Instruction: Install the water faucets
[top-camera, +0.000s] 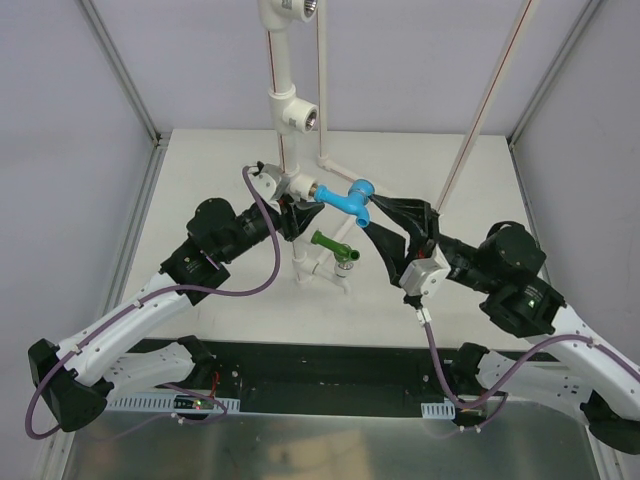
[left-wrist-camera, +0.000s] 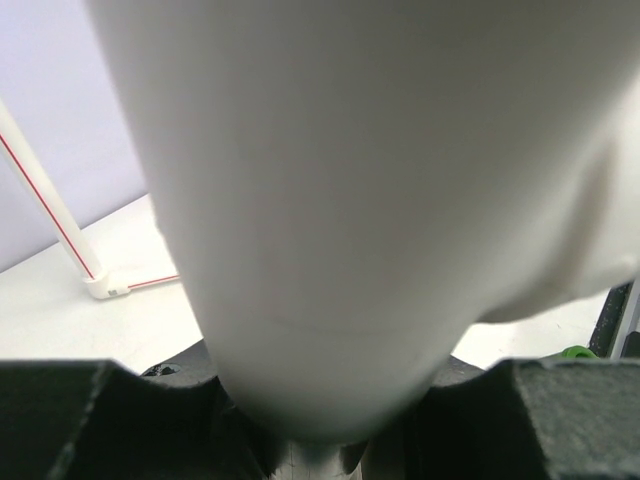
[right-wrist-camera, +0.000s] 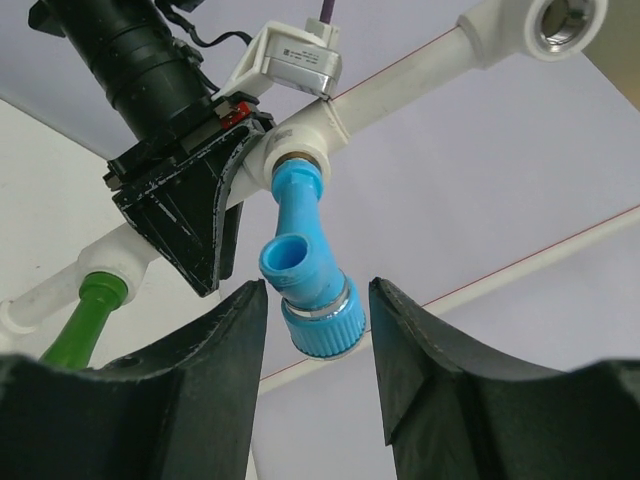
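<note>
A light blue water faucet (top-camera: 345, 198) sits with its stem in the socket of a white pipe tee (top-camera: 300, 186), spout mouth and ribbed cap (right-wrist-camera: 322, 320) toward the right wrist camera. My right gripper (right-wrist-camera: 315, 300) is open, its fingertips just short of the cap. My left gripper (top-camera: 288, 205) is shut on the white pipe (left-wrist-camera: 360, 200) beside that tee; the pipe fills the left wrist view. A dark green water faucet (top-camera: 328, 243) is set in a lower tee (top-camera: 346, 262), also seen as the green faucet (right-wrist-camera: 85, 318).
The white pipe frame rises at the back with two more tees (top-camera: 298, 110) showing open sockets. A thin white tube with a red line (top-camera: 490, 90) leans at the right, and metal posts (top-camera: 120, 70) frame the table (top-camera: 200, 170).
</note>
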